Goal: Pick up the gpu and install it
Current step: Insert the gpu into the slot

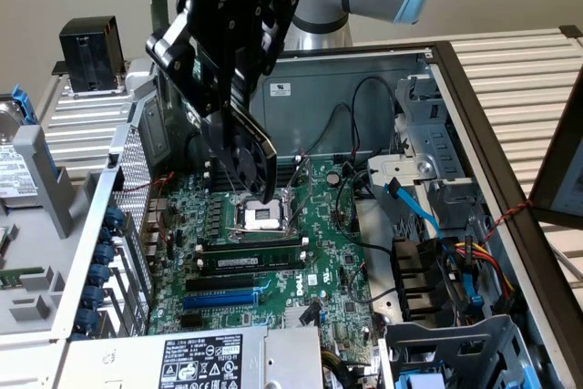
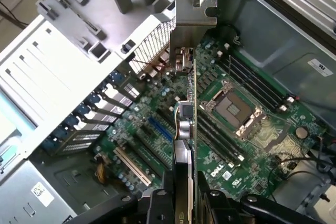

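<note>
The gpu (image 1: 250,159) is being grasped by the hand (image 1: 223,88) — clenched on the card's edge — and is being held tilted in the air over the motherboard (image 1: 273,257), near the CPU socket (image 1: 260,216). Its silver bracket (image 2: 195,19) is being pointed at the slotted case wall (image 1: 127,179) — the exterior view's left.

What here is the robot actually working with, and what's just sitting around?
Part of the job:
- graphics card, held in the gripper
- green main board below it, where cards plug in

Just lying about:
- hard drive beside the case
- memory stick, sitting in its slot
- coloured cables
- power supply
</note>
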